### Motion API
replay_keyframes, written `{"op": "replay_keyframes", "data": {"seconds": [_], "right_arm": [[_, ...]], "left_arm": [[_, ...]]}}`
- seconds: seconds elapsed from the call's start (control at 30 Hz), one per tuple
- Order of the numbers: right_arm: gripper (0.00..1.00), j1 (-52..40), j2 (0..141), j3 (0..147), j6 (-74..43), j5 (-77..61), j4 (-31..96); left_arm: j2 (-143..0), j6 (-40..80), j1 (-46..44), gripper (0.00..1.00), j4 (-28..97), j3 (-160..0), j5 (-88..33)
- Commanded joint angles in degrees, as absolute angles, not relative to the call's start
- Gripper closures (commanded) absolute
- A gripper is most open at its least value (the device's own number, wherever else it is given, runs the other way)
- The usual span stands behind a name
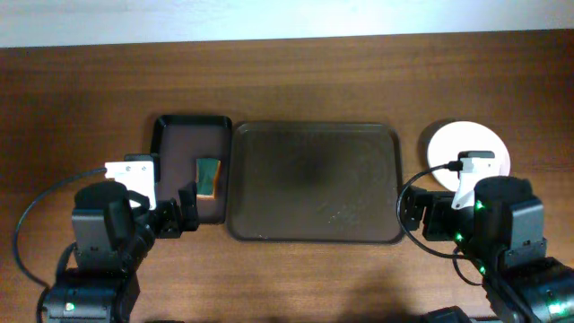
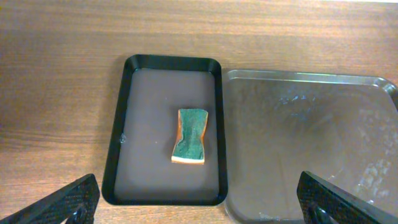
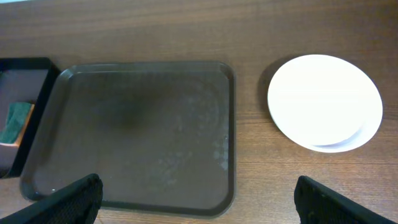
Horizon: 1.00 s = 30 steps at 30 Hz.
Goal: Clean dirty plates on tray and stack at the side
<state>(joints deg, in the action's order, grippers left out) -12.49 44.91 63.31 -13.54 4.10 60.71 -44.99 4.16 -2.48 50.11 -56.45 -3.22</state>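
Spread wide and gripping nothing, the left gripper [image 2: 199,186] and right gripper [image 3: 198,186] hang at the table's near side. One brown tray [image 3: 143,124] lies between them, and just beside its left edge one black tray [image 2: 122,124] holds one green-topped sponge [image 2: 189,135]. White plates [image 3: 323,99] sit stacked on the tabletop [image 3: 255,37] right of the brown tray; two rims show, and any further count cannot be told.

No text, label, brand, number or sign can be read on any thing in these views; all the objects appear unmarked.
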Motion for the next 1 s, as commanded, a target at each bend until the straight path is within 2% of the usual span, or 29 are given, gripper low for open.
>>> {"op": "replay_keyframes", "data": {"seconds": [0.0,0.23,0.4,0.57,0.73,0.97], "right_arm": [[0.01,-12.7,46.5,62.8,-13.9,5.2,60.8],[0.01,-12.7,49.8,62.7,-13.7,6.0,60.7],[0.01,-7.0,38.0,59.1,-9.8,6.5,53.6],[0.01,-1.7,18.6,44.4,-9.4,6.3,40.1],[0.01,-1.4,1.6,26.3,-9.4,6.0,26.8],[0.01,-1.4,0.2,13.3,-9.2,4.9,12.1]], "left_arm": [[-44.9,4.3,-2.5,0.0,50.2,-56.1,-3.7],[-44.9,4.3,-2.5,0.0,50.2,-56.1,-3.7],[-44.9,4.3,-2.5,0.0,50.2,-56.1,-3.7],[-44.9,4.3,-2.5,0.0,50.2,-56.1,-3.7],[-44.9,4.3,-2.5,0.0,50.2,-56.1,-3.7],[-44.9,4.3,-2.5,0.0,50.2,-56.1,-3.7]]}}
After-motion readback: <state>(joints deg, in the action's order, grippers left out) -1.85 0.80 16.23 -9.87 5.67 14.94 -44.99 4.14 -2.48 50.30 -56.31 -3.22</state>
